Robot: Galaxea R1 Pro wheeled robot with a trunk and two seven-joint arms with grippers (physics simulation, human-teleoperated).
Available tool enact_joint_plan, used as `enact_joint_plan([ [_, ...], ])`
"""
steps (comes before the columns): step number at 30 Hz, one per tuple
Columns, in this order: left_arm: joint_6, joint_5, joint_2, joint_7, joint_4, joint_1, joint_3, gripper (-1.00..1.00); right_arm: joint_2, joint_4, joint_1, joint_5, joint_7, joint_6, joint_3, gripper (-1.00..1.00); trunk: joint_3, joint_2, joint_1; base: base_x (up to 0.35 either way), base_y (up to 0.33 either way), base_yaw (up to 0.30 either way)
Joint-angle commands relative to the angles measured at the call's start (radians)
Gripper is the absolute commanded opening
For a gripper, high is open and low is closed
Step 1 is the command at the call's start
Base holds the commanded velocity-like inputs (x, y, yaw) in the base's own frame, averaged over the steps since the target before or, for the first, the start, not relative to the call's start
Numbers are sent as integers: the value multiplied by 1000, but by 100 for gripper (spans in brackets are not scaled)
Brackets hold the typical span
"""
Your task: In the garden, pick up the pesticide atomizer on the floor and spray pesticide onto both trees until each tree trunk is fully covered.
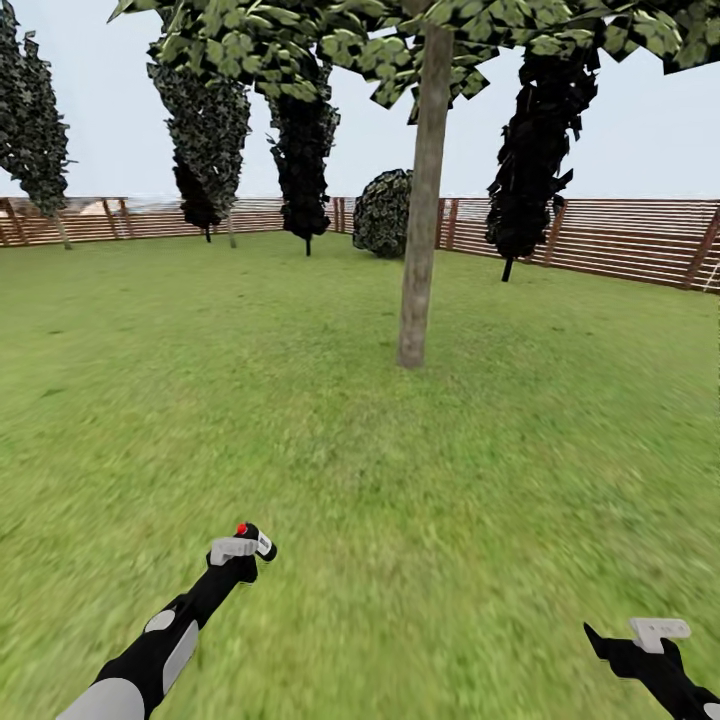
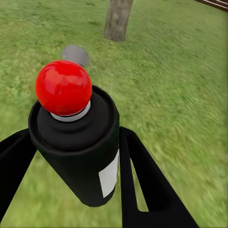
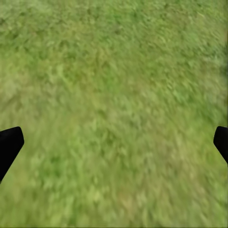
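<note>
The left gripper (image 2: 71,156) is clamped on the pesticide atomizer (image 2: 76,142) (probably light, stiff, best held mid-body), while the right gripper (image 3: 114,142) is spread wide, empty.

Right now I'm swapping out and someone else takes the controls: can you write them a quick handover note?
Left pincer: shut on the pesticide atomizer, red top up, held low over the grass.
Right pincer: open, holding nothing, over grass.
One tree trunk stands ahead, slightly right, across open lawn in front of the wooden fence; in the left wrist view the trunk's base lies beyond the bottle.
Done: atomizer picked up.
Left: approach, spray this trunk until covered, then find and spray the second tree. No spray is visible on the bark.
</note>
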Motion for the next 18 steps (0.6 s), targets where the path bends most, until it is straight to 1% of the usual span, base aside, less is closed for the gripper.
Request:
enact_joint_plan([
  [1, -1, -1, 0, 4, 0, 0, 0, -100, 0, 0, 0, 0, 0, 0, 0, 100, 0, 0, 0, 344, 0, -24],
  [9, 4, -2, 0, 4, 2, 0, 0, -100, 0, -1, 0, 0, -1, 0, 1, 100, 0, 0, 0, 346, 0, -7],
  [14, 8, -2, 0, 6, 8, 0, 2, -100, 0, -2, 0, 0, -28, 0, 2, 100, 0, 0, 0, 349, 0, 0],
  [18, 9, -1, 1, 7, 19, 0, 9, -100, 7, -3, 0, 1, -34, 0, 4, 100, 0, 0, 0, 349, 0, 0],
])
